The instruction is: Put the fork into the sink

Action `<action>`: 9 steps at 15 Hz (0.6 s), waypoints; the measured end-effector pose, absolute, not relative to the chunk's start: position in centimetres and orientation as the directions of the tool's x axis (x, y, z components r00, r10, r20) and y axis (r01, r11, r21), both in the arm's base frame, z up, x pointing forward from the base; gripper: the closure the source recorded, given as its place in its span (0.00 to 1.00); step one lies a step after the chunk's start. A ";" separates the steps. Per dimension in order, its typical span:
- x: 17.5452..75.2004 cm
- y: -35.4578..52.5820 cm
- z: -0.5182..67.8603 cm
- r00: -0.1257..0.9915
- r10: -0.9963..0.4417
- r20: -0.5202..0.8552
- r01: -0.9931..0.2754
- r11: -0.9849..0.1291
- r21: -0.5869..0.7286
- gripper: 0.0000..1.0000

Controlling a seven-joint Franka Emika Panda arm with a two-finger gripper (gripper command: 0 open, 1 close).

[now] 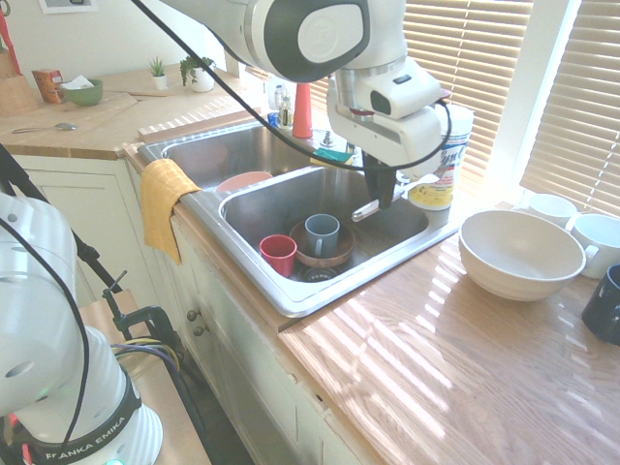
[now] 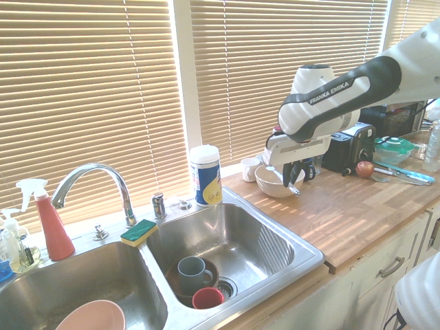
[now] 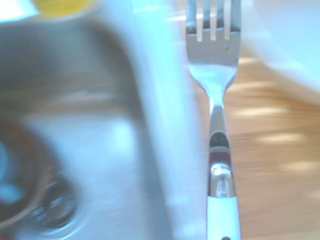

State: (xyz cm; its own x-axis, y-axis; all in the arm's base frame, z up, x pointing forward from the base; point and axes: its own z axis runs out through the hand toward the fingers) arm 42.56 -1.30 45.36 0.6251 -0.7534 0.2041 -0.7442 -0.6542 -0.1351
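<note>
I have the pincer (image 1: 381,199) closed on the white-handled fork (image 3: 219,130), lifted above the counter edge beside the double-basin sink (image 1: 312,312), presumably so it clears the rim before I lower it in.

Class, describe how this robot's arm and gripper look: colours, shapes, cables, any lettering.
Rounded, glossy white arm segments with dark grey panels; FRANKA EMIKA lettering on arm and base; a black cable loops alongside. The small two-finger gripper has a white body and black fingers.
</note>
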 end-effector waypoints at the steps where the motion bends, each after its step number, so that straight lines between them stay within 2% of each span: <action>1: 42.3 1.5 44.5 0.656 -0.726 0.208 -0.718 -0.684 -0.125 1.00; 4: 41.6 7.3 41.3 0.711 -0.672 0.208 -0.667 -0.738 -0.104 1.00; 9: 42.8 11.6 32.3 0.760 -0.630 0.162 -0.629 -0.775 -0.062 1.00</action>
State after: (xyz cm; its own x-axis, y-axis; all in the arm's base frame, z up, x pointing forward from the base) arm 42.80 11.62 32.31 0.7598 -0.6295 0.1624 -0.6288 -0.7750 -0.0621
